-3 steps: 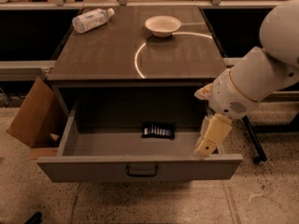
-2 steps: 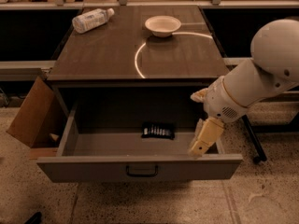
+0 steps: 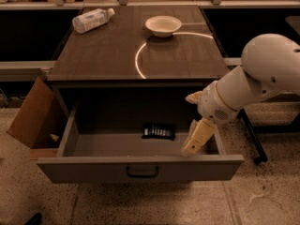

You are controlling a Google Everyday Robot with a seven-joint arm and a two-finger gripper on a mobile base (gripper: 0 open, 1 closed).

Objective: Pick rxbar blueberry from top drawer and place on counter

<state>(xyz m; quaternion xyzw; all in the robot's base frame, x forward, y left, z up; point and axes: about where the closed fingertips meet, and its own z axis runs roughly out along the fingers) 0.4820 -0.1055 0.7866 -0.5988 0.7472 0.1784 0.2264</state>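
Tool (image 3: pixel 196 143) over top drawer (image 3: pixel 93 168); rxbar blueberry (image 3: pixel 158 131) lies left-right.

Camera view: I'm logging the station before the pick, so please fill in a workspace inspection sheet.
Surface: counter, wood-grain, with a curved light reflection.
Job's things: top drawer open; rxbar blueberry lying flat inside, near the back middle.
Clutter: clear bottle on its side at the counter's back left; white bowl at back centre.
End effector: over the drawer's right front part, right of the bar, apart from it.
Cables: dark ones on the shelf behind the counter, back left.
Surroundings: cardboard box left of the cabinet; speckled floor.
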